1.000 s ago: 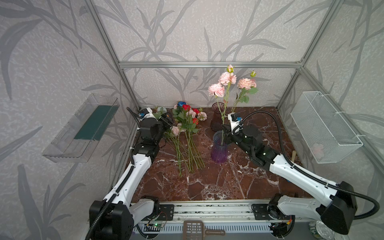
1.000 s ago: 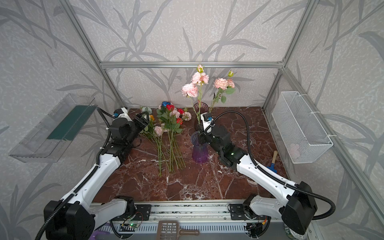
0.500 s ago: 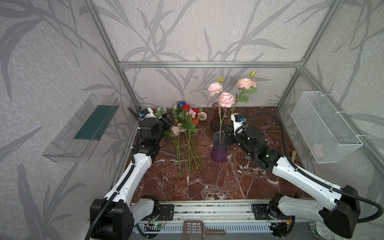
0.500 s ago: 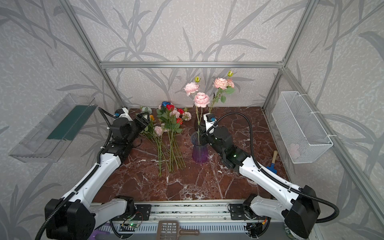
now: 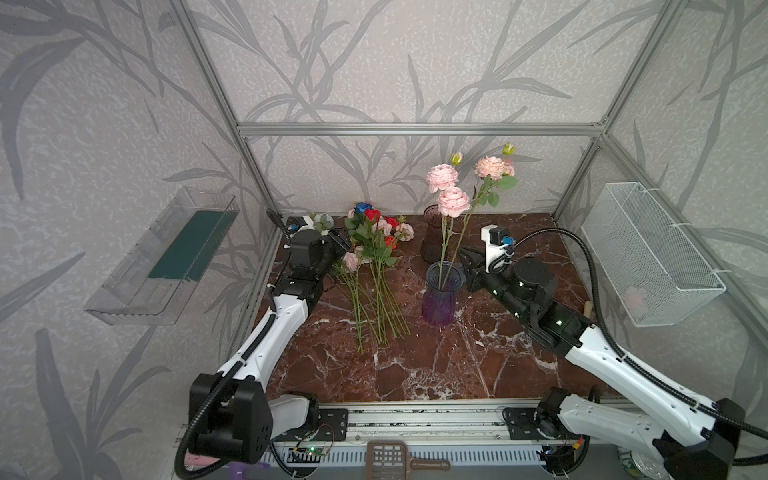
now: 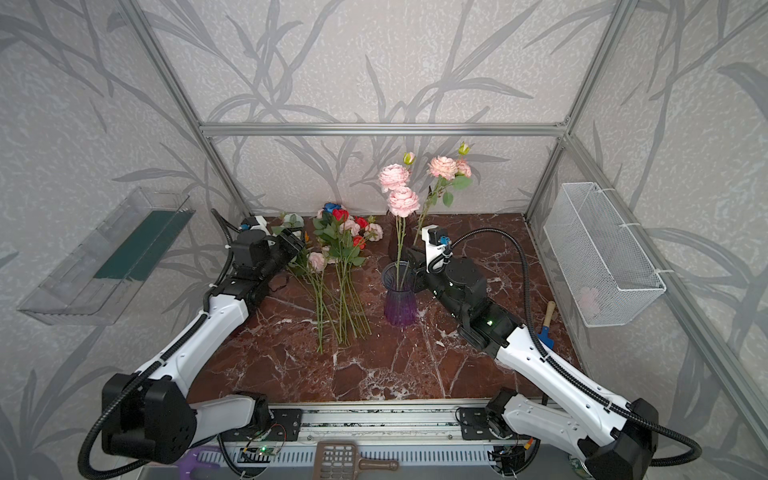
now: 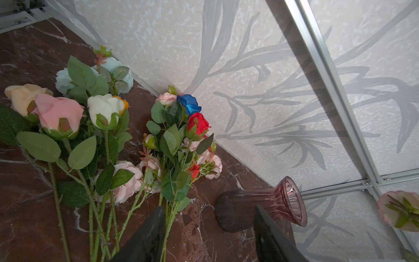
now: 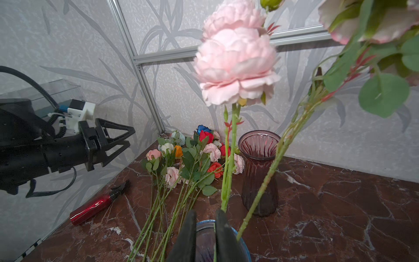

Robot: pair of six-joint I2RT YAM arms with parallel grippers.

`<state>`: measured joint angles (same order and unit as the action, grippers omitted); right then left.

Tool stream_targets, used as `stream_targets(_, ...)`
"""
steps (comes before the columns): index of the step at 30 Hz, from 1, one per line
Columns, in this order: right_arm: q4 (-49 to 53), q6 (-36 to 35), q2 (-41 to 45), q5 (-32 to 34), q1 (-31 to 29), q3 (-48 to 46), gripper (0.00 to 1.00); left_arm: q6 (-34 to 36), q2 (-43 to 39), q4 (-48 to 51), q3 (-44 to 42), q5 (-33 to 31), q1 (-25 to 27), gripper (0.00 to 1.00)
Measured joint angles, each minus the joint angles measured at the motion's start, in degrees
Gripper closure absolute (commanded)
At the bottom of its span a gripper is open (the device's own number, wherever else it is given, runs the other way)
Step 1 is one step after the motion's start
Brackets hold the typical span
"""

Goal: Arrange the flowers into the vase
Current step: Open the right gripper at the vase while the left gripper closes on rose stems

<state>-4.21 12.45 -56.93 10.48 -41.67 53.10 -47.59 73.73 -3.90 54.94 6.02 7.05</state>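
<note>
Flowers (image 5: 376, 274) lie on the worktop (image 5: 457, 365) in both top views, stems toward 6 o'clock, at 4 o'clock of the nearer left gripper (image 5: 343, 246); others stand in the vase (image 5: 441, 299). Left wrist: jaws open above stems. Right wrist: right gripper (image 8: 205, 213) jaws barely parted, empty.

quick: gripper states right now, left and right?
Left gripper: open, empty, by the loose flowers.
Right gripper: open just a crack over the purple vase, gripping nothing; pink flower stem stands beside it.
</note>
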Motion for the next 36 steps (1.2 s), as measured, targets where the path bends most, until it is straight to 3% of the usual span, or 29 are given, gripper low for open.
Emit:
stream_targets(4,0.22,0.46,3.13,1.51,0.0,-1.92,0.82,0.66,7.54,6.19,6.38,2.62,0.0,0.57)
stream_targets(9,1.16,1.51,4.42,2.69,0.0,-4.68,0.82,1.53,15.52,16.13,13.14,2.38,-0.11,0.59)
stream_targets(15,2.34,1.68,4.42,3.52,0.0,-6.03,0.82,-1.44,21.59,22.97,14.47,2.95,-2.36,0.62)
stream_targets(21,2.38,1.99,4.46,3.67,0.0,-6.03,0.82,-4.92,29.66,26.47,15.54,8.46,-5.31,0.7)
stream_targets(36,2.38,2.54,5.22,4.57,0.0,-7.65,0.82,-5.03,32.06,28.72,16.28,8.55,-6.56,0.8)
